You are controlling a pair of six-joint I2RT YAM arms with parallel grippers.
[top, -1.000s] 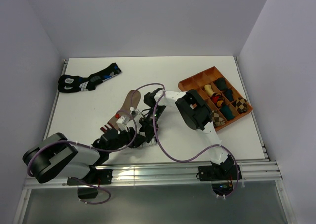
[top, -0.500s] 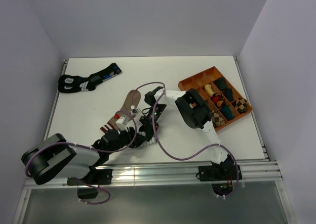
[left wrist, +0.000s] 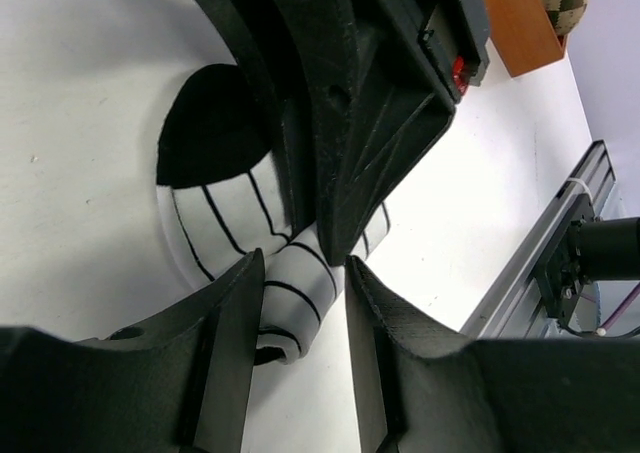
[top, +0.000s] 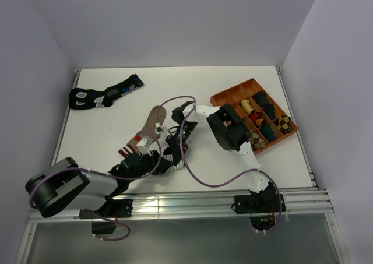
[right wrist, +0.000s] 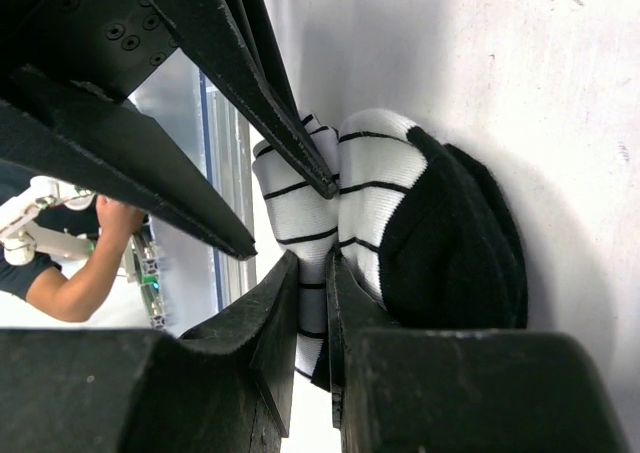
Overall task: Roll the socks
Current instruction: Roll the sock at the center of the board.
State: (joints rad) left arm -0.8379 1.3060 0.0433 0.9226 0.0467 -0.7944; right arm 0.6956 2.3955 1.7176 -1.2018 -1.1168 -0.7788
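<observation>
right fingers (right wrist: 262, 338) pinch a fold of the limp, light white black-striped cloth sock (right wrist: 375, 183), left fingers (left wrist: 232, 323) are open around its thicker roll, not yet holding it.

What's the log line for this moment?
left gripper: open around white sock roll | right gripper: shut on white sock fold | tan sock: lying unrolled

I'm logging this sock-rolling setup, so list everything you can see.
white sock: one, white with thin black stripes and a black toe, near centre, bunched between both hands
tan sock: one, tan-brown with a maroon-and-white cuff, centre
black socks: apparently two, blue and white marks, far left
tray: one, orange, right
rolled bundles: several, argyle and dark, in tray
table: one, white
left hand: black, open around white sock
right hand: black, pinching white sock
</observation>
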